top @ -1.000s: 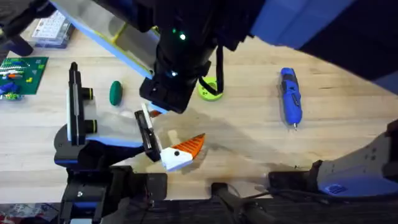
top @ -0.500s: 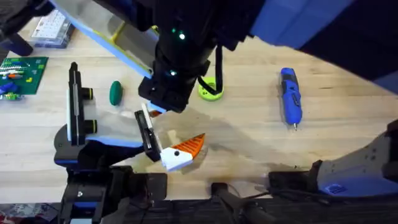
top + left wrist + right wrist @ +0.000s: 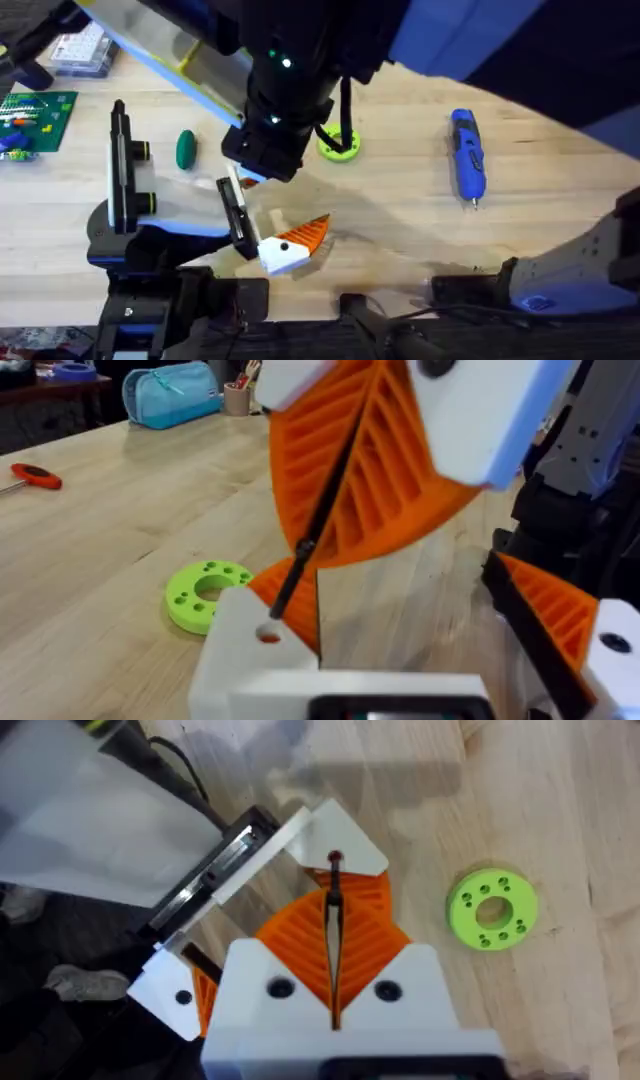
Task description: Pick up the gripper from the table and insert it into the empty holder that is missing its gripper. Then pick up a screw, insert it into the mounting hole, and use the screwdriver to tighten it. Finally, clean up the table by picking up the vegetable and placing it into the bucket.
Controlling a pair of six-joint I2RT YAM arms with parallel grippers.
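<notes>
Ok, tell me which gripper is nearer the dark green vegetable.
Right, by the overhead view. The right gripper hangs a short way to the right of the vegetable. The left gripper sits farther right and closer to the arms' bases.

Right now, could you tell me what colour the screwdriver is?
Blue with dark bands, clearest in the overhead view: screwdriver.

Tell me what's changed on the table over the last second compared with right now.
Very little. The dark arm over the middle has drifted slightly down and left in the overhead view. The screwdriver, the vegetable, the green ring and the white-and-orange finger of the left gripper are where they were. Nothing was picked up or released.
</notes>
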